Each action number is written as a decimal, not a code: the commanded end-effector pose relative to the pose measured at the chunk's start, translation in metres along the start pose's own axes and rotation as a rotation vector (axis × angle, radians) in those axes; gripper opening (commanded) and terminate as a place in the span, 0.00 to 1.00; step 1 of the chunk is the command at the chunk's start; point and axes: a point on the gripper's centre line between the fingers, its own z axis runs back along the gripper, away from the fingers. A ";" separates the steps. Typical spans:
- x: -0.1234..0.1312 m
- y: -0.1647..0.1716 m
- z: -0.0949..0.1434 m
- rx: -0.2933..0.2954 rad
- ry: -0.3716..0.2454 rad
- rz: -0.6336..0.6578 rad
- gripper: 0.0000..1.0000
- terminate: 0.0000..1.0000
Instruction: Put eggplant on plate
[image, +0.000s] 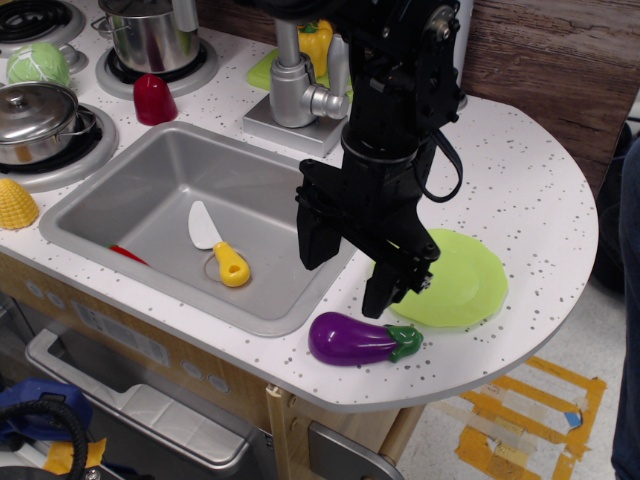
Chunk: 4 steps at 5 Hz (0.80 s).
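Speckled bench: eggplant (362, 339) is lying near the front edge (beside plate (458, 280)); spread, empty gripper (348, 268) is risking nudging it overboard.

White speckled counter (520, 190) with inset grey sink (150, 200) carries purple eggplant (355, 340) near front edge, lime plate (465, 280) just beside it, red cup (154, 99), yellow corn-like piece (15, 203) at left, pale green mat (262, 72) behind faucet base (295, 115).
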 end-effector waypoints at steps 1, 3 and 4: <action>0.007 0.001 0.005 0.025 -0.048 -0.230 1.00 0.00; 0.012 -0.006 -0.012 0.002 -0.155 -0.475 1.00 0.00; 0.013 -0.013 -0.023 -0.042 -0.172 -0.504 1.00 0.00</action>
